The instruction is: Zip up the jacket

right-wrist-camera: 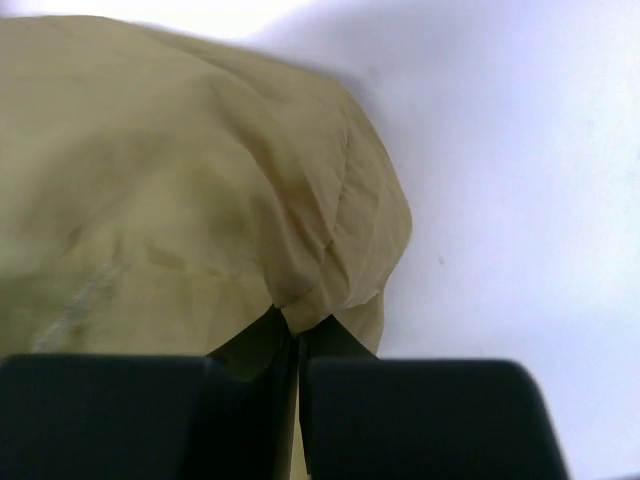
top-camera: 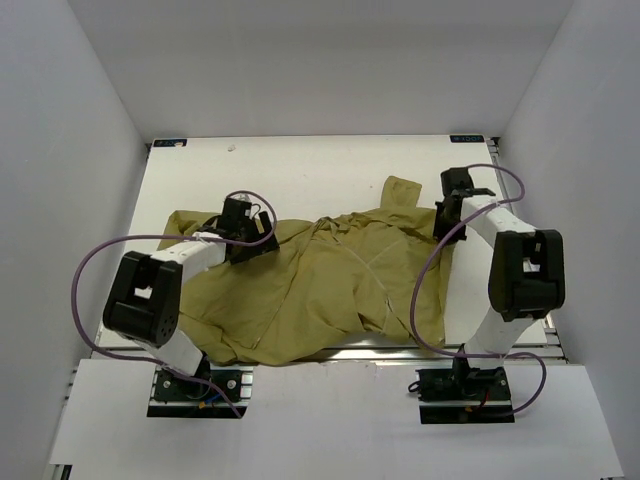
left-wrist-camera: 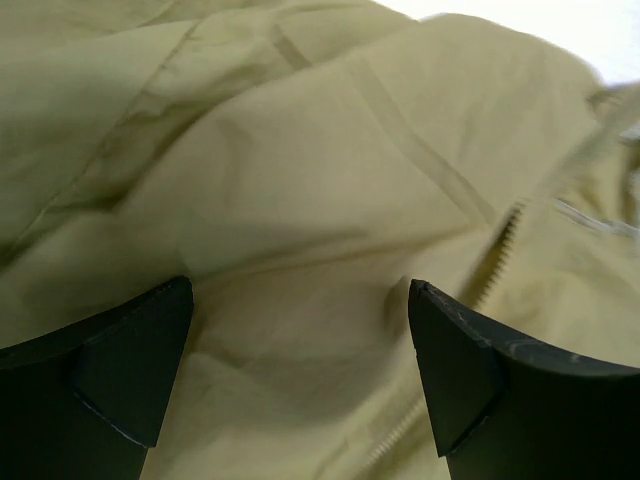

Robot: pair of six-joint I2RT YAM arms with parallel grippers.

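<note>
1 olive-green jacket (top-camera: pixel 320 290) lies crumpled across the middle of the white table (top-camera: pixel 300 170), between the 2 arms. It reaches from the left arm's wrist to the right arm's wrist, and 1 flap of it points toward the far edge at the right. 1 pale zipper line (top-camera: pixel 375 275) runs diagonally over the cloth right of centre.

The left gripper (top-camera: pixel 250 238) is over the jacket's left part. In its wrist view its 2 dark fingers (left-wrist-camera: pixel 130 370) are spread wide, with only loose fabric between them. Whether the tips touch the cloth cannot be told. 1 row of light zipper teeth (left-wrist-camera: pixel 497 262) runs just past the right finger.

The right gripper (top-camera: pixel 448 215) sits at the jacket's right edge. In its wrist view the 2 fingers (right-wrist-camera: pixel 420 415) are pressed together, and a fold of the jacket's rounded edge (right-wrist-camera: pixel 300 315) is pinched in the slit between them. White table shows to the right of that fold.

2 purple cables (top-camera: pixel 85 265), 1 per arm, loop out from the left arm and the right arm (top-camera: pixel 425 300).
</note>
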